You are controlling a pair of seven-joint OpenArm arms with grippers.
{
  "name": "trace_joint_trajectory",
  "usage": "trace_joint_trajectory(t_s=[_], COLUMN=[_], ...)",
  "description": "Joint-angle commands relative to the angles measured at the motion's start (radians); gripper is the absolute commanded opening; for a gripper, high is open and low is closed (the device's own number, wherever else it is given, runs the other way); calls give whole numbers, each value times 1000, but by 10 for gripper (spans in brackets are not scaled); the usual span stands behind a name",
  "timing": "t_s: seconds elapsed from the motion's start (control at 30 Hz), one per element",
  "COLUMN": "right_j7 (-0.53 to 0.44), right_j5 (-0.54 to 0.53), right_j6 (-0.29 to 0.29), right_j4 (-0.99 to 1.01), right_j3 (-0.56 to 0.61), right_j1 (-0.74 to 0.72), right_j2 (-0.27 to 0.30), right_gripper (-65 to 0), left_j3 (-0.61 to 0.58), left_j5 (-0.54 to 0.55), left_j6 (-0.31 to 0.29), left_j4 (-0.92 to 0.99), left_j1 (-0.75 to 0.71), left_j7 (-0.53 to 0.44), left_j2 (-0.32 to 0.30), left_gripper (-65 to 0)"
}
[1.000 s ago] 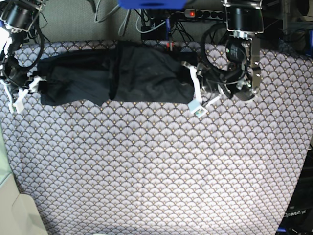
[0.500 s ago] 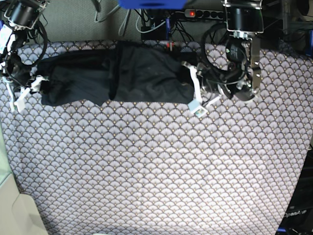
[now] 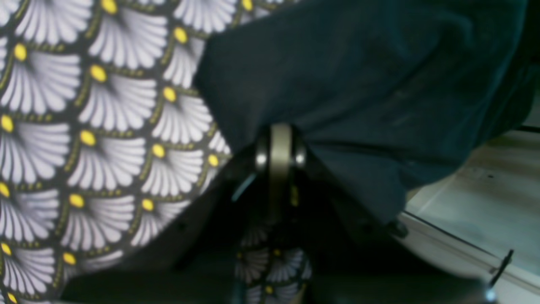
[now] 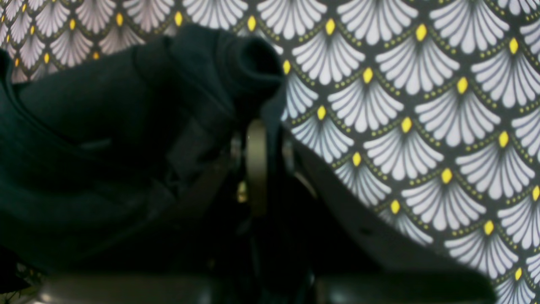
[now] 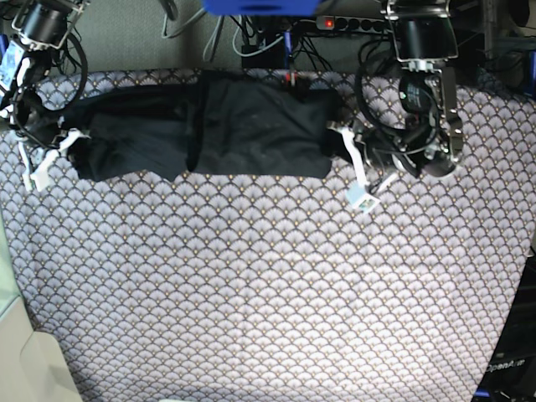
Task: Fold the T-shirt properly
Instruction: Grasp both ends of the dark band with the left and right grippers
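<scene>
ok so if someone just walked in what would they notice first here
Probably the dark T-shirt, stretched in a long band across the far edge of the scallop-patterned tablecloth. The right gripper is at one end of it and the left gripper at the other.

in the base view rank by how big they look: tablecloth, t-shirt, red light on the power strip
1. tablecloth, fills most of the frame
2. T-shirt, a dark band along the far edge
3. red light, a tiny dot

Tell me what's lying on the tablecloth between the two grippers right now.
Only the T-shirt, stretched lengthwise from the right gripper to the left gripper. The base view shows this; nothing else lies on the tablecloth between them.
</scene>
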State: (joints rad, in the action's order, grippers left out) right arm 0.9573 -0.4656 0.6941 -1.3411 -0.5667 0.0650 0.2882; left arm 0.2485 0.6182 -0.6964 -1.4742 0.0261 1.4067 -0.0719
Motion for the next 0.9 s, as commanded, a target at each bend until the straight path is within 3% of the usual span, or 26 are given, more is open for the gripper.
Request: trace_joint_trajectory(t_s=[0.0, 0.2, 0.53, 0.87], right_j7=[39, 53, 256, 439], right_j5=[28, 26, 21, -296], right_j6=[4, 4, 4, 4], right_j4=[-21, -274, -567, -604], right_j3=[0, 0, 3, 3], right_j1=[6, 69, 77, 78], right_j2=[10, -16, -103, -123], right_gripper=[-650, -650, -650, -650], left_j3=[2, 2, 2, 65], left_j5=[15, 15, 15, 15], left_j6=[-2, -2, -2, -2], left_j4=[-12, -12, -10, -10], left_j1=[16, 18, 28, 30], left_j7=[-10, -10, -10, -10], left_j2=[-4, -4, -4, -3], left_gripper=[-650, -650, -650, -650])
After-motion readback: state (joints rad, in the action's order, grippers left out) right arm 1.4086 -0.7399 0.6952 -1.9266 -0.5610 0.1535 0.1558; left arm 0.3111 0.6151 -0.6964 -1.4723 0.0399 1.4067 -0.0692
